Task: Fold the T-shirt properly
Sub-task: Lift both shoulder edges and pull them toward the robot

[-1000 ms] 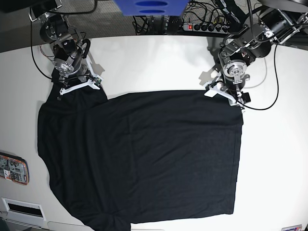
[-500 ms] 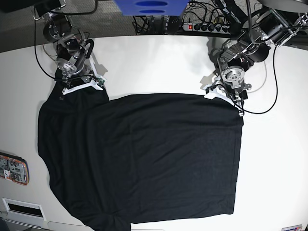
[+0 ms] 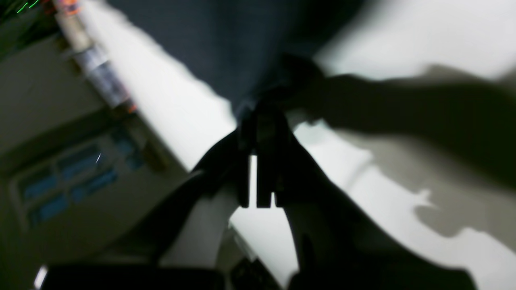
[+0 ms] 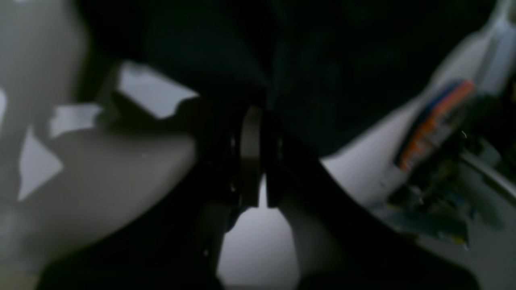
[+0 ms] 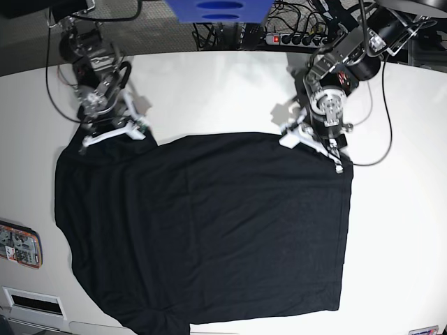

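The black T-shirt (image 5: 209,223) lies spread flat over the white table (image 5: 223,91). My left gripper (image 5: 316,143) sits at the shirt's far right corner. In the left wrist view its fingers (image 3: 262,161) stand pressed together, with dark T-shirt cloth (image 3: 225,44) gathered at their tips. My right gripper (image 5: 112,134) is at the far left corner, by the sleeve. The right wrist view is dim and blurred, but the fingers (image 4: 258,161) are together with black T-shirt fabric (image 4: 322,60) pinched at their ends.
An orange and white packet (image 5: 19,244) lies at the table's left edge, with a white vented box (image 5: 31,303) below it. A power strip (image 5: 297,38) and cables run along the far edge, next to a blue object (image 5: 216,10).
My left gripper has gone from open to shut on the shirt's far right corner, and that arm has shifted left. The right arm has moved slightly to the front with its corner.
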Controlling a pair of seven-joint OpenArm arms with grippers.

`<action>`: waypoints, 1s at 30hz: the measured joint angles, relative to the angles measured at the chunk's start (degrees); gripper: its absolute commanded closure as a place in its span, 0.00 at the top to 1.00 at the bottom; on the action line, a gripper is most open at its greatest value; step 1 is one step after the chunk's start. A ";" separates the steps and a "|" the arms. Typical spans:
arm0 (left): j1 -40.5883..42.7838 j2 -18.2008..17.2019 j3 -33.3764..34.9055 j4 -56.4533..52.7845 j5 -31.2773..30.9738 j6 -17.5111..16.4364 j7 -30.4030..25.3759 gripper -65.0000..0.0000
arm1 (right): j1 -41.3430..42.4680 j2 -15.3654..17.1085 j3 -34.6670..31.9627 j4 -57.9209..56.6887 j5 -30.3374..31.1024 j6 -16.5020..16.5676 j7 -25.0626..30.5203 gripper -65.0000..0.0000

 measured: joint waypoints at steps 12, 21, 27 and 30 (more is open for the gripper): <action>-1.36 2.40 -11.10 -0.33 -0.02 -0.33 -4.94 0.00 | 0.94 0.26 3.67 -0.33 0.11 0.39 -0.90 0.00; -4.76 8.61 -19.65 -8.00 0.00 -0.50 -13.51 0.00 | 12.76 0.00 3.21 -3.56 -0.70 -0.55 0.15 0.00; -8.44 9.53 -19.21 -12.96 0.00 -0.85 -14.78 0.00 | 12.87 -0.37 2.93 -13.53 0.61 0.81 0.11 0.00; -10.75 10.32 -19.17 -12.90 -0.13 -0.92 -15.06 0.00 | 18.34 -1.27 2.58 -16.48 0.02 0.28 3.30 0.00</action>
